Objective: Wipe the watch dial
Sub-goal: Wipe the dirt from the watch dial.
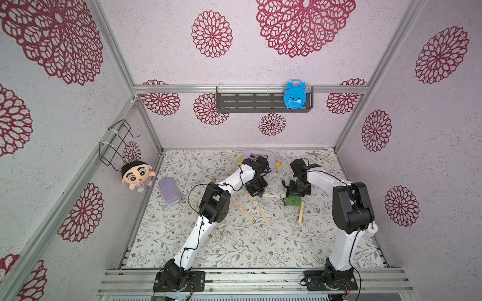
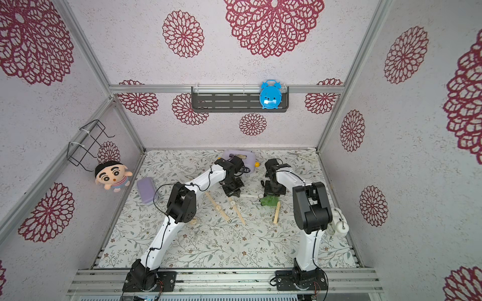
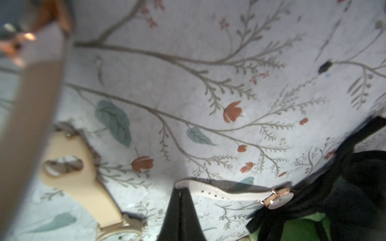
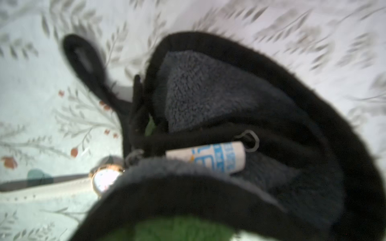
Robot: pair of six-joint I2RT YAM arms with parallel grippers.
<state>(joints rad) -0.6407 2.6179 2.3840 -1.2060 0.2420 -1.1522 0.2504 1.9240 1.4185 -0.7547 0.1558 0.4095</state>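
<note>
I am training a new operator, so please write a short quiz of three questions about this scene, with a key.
1. True or false: a gripper holds the blue clock.
2. Which gripper holds the cloth? A left, B right.
3. What colour is the strap of the watch that the left gripper grips?
Key: 1 false, it is on the wall shelf; 2 B, the right gripper; 3 white.
</note>
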